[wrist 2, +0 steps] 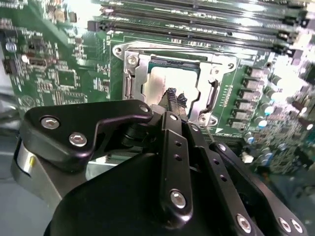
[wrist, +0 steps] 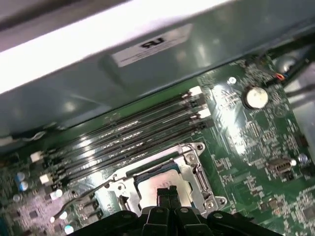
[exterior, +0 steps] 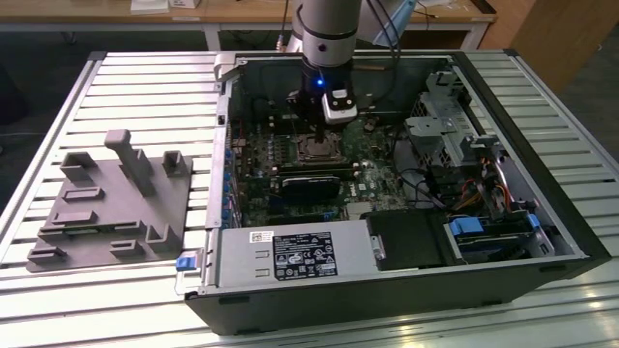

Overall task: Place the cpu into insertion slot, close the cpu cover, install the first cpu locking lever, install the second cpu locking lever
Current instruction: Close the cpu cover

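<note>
Item: chip [wrist 2: 170,78], flat, square, dull silver-grey face; lies level inside the socket [exterior: 312,151] on the green circuit board [wrist 2: 64,73], as seen in the second wrist view. Cover [wrist 2: 139,69]: thin silvery frame plate, apparently folded down around the chip, which shows through its square window; whether it is pressed fully home cannot be told. Claw [wrist 2: 175,97]: black, fingertips pressed together with nothing between them, poised over the middle of the chip face, touching it or just above it. Lever [wrist: 86,195]: a thin wire at one side of the frame, appearing in the first wrist view to stand off rather than lie latched. Adjacent: long black memory slots [wrist: 138,132] just beside the socket; a coin battery [wrist: 256,97] well apart. Housing: open computer case [exterior: 387,290] lying on a slatted metal counter [exterior: 145,87], with a grey moulded fixture block [exterior: 106,203] towards the exterior view's left. Step in hand, by judgement: placing appears done, and the work stands at closing the cover, with both levers not yet installed. Lever work would likely call for narrow, steady contact on the wire, pushed down and tucked under its catch without scraping the board or lifting the cover.
</note>
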{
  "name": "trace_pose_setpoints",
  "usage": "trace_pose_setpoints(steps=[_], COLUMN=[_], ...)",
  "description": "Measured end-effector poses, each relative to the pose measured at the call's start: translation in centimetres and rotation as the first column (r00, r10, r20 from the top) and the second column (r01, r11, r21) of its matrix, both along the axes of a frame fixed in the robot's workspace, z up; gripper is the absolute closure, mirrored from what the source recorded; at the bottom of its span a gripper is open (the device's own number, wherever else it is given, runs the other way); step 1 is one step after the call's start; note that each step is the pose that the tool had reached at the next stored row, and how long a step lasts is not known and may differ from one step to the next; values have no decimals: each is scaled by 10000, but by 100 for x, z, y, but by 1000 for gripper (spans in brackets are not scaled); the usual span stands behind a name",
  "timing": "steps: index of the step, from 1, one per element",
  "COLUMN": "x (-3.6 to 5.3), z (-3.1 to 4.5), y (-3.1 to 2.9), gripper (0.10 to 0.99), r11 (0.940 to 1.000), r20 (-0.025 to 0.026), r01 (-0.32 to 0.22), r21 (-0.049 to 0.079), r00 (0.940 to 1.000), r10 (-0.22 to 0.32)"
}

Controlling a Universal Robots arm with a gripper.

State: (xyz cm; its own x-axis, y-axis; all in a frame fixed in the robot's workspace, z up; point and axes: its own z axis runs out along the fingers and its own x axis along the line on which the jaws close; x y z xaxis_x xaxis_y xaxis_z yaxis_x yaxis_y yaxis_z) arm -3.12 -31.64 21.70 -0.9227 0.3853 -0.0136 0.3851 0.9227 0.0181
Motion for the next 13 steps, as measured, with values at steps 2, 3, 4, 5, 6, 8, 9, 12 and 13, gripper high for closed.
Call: trace_pose_setpoints(steps=[2,3,4,5,6,8,9,12,13], x=[0,0,0,0,0,0,0,0,0], z=[-1,-1,-1,-2,-2,-3,-3,-4,-4], y=[0,0,0,0,0,0,0,0,0], gripper=[980,980,980,980,980,980,980,980,980], r11=[9993,9985,9973,9959,9941,9895,9868,9762,9721], r20=[0,0,0,0,0,0,0,0,0], r01=[-370,-551,-729,-909,-1089,-1446,-1622,-2168,-2344], r21=[0,0,0,0,-1,0,0,0,0], r00=[9993,9985,9973,9959,9941,9895,9868,9762,9721], r10=[370,551,729,909,1089,1446,1622,2168,2344])
